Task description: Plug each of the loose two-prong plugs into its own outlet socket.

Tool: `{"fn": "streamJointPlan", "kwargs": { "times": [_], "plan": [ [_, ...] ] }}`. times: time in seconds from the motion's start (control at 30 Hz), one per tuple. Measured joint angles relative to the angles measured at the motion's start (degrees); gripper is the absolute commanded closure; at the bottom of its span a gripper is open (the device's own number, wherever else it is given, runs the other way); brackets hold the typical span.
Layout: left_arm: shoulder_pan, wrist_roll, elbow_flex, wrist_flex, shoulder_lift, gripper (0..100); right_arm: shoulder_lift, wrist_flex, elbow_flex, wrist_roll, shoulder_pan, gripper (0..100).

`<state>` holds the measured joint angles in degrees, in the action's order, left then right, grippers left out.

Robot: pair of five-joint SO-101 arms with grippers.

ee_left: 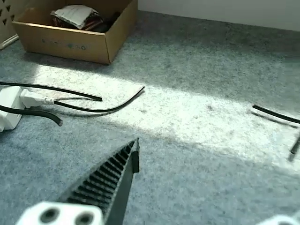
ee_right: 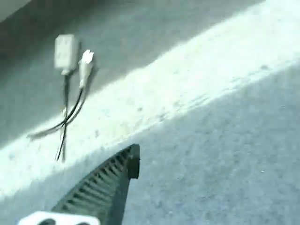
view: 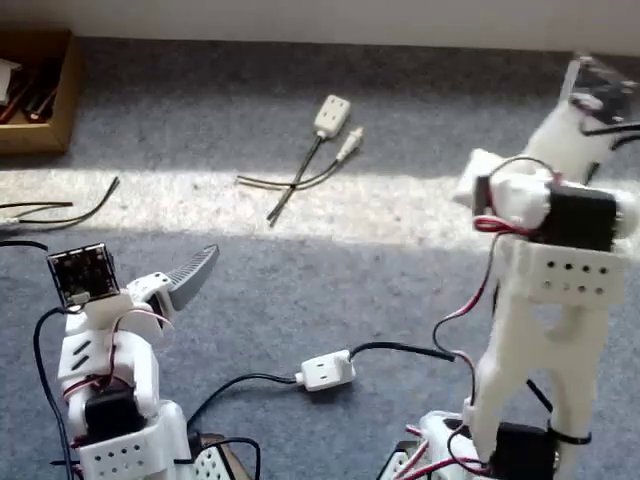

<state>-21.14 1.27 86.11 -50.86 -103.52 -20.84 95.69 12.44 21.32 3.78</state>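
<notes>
1. Broadly, everything lies on a grey carpet [view: 300,290], and a band of sunlight crosses it from the left edge to the right edge.
2. The far socket [view: 331,113] [ee_right: 65,51], white, lies toward the carpet's far edge, about midway along it. The loose plug [view: 350,146] [ee_right: 86,63] lies just beside it and is not inserted. Their thin cables [view: 295,185] cross on the near side, within the sunlit band.
3. The near socket [view: 326,372], also white, lies close to the near edge between the two arms' bases. Its slots face up, and a black cable [view: 400,350] runs off it.
4. At the left edge lies a third socket [ee_left: 8,110] with a second plug [ee_left: 33,99] against its side. That plug looks seated. Loose black cable ends [ee_left: 101,108] lie beside them.
5. The left gripper [view: 195,268] [ee_left: 131,159] hangs above the carpet by the near left corner, pointing toward the middle. It is open.
6. The right gripper [ee_right: 131,159] is carried high on the raised right arm [view: 540,270] at the right edge and looks toward the far socket. It is open too.
7. A cardboard box [view: 40,90] [ee_left: 79,40] sits in the far left corner.
</notes>
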Motion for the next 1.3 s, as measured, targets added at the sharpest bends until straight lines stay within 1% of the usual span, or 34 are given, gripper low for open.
{"fn": "streamJointPlan", "kwargs": {
  "times": [0.03, 0.1, 0.13, 0.2, 0.27, 0.3, 0.43, 0.47, 0.53, 0.6, 0.67, 0.73, 0.83, 0.97, 1.07, 1.2, 1.3],
  "plan": [
    [1.93, 0.0, -3.96, -4.31, 0.18, 47, 0.0, 0.0, -1.05, -0.88, 3.6, 33.3],
    [6.24, 0.0, -12.75, -13.01, 2.37, 47, -0.09, 1.23, -5.1, -4.84, 6.59, 33.3],
    [8.53, 0.0, -17.05, -16.79, 4.4, 47, -0.09, 2.02, -7.74, -8.0, 6.95, 33.3],
    [11.25, 0.0, -25.67, -22.77, 10.37, 47, -0.35, 2.64, -13.71, -16.62, 7.38, 33.3],
    [12.31, 0.0, -33.32, -27.16, 18.99, 47, -2.29, 2.11, -20.84, -25.41, 8.44, 33.3],
    [12.4, -0.53, -36.92, -29.36, 23.91, 47, -3.78, 1.76, -24.88, -27.87, 9.41, 33.3],
    [14.77, -3.96, -50.02, -37.1, 46.33, 47, -12.31, -8.7, -43.6, -32.44, 13.19, 33.3],
    [15.56, -4.84, -53.27, -38.68, 52.75, 49, -15.03, -11.78, -48.97, -33.49, 13.63, 33.3],
    [18.11, -7.82, -59.6, -41.41, 63.74, 55, -21.54, -17.23, -59.52, -34.81, 14.42, 33.3],
    [22.51, -13.63, -64.53, -44.13, 74.11, 62, -28.92, -20.92, -69.19, -35.34, 14.59, 33.3],
    [28.48, -19.87, -68.31, -47.03, 81.85, 66, -36.31, -22.24, -77.89, -35.87, 14.42, 33.3],
    [34.02, -24.44, -69.8, -48.09, 86.95, 65, -43.43, -22.15, -83.69, -37.1, 14.59, 33.3],
    [40.88, -29.19, -69.8, -48.62, 91.25, 63, -50.02, -21.98, -86.07, -38.95, 14.77, 33.3],
    [50.29, -30.51, -65.41, -48.62, 93.1, 63, -50.73, -21.98, -86.51, -39.56, 18.29, 33.2],
    [56.79, -30.51, -60.75, -47.3, 93.1, 63, -49.41, -21.98, -86.51, -39.65, 23.21, 33.2],
    [65.58, -30.51, -56.53, -43.6, 93.71, 63, -46.77, -23.3, -86.77, -39.65, 28.4, 33.2],
    [69.98, -30.51, -54.15, -39.74, 93.8, 63, -45.45, -23.91, -86.86, -40.18, 30.51, 33.2]
  ]
}}
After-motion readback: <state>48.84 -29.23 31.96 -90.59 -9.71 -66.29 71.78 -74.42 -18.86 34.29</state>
